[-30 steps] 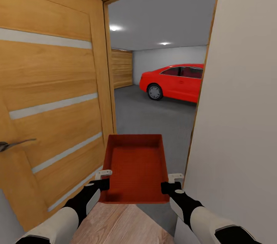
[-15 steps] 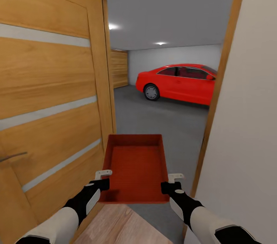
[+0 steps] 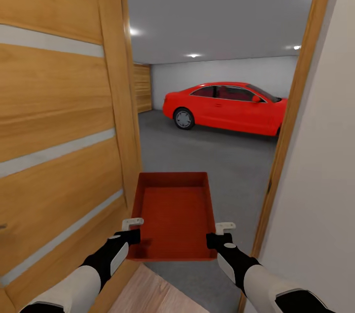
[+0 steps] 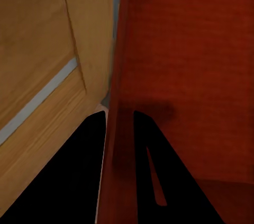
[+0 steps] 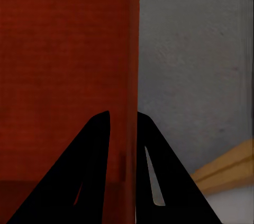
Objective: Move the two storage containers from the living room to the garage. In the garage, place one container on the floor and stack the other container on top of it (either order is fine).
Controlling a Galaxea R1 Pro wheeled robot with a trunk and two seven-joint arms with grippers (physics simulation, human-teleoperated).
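Matt red plastic bin, wood-grain door, glossy car.

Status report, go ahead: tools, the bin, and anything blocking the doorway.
Left tool and right tool each clamped on a side wall of the red bin. Bin carried level in the doorway. Open wooden door close on left; garage floor ahead.

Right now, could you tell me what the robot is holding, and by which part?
One storage container, held by its two long side walls: left gripper and right gripper each straddle a rim.
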